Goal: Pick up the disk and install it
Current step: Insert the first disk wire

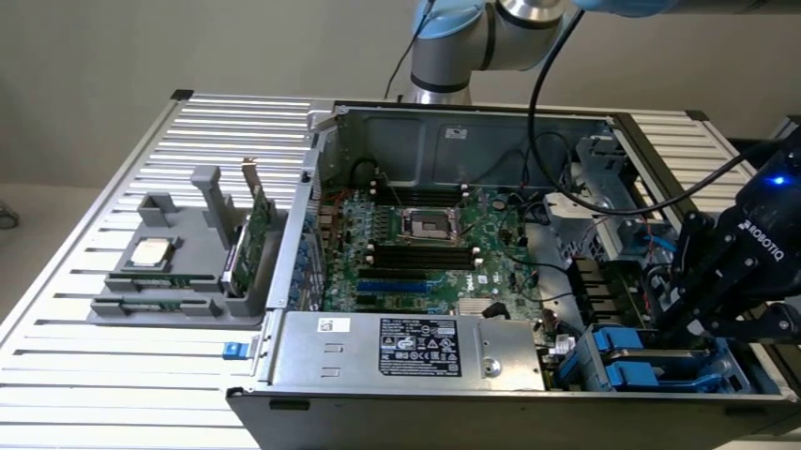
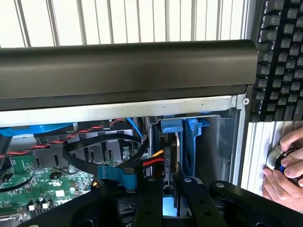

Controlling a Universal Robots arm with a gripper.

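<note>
Since the drive bay (image 2: 213, 146) appears to take drives on edge, the gripper (image 2: 169, 189) pinches the disk (image 2: 171, 126) upright by its flat faces, low inside the open computer case (image 1: 438, 141).

Silver-grey arm (image 1: 441, 56) with pale-blue joint caps, a looping black cable (image 1: 535, 84), and black fingers (image 2: 194, 201) under a ROBOTIQ-lettered housing.

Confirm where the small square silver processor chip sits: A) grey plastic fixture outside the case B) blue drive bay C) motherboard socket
A: the small square silver processor chip lies on the grey plastic fixture, exterior view's left, outside the open metal computer case.
</note>
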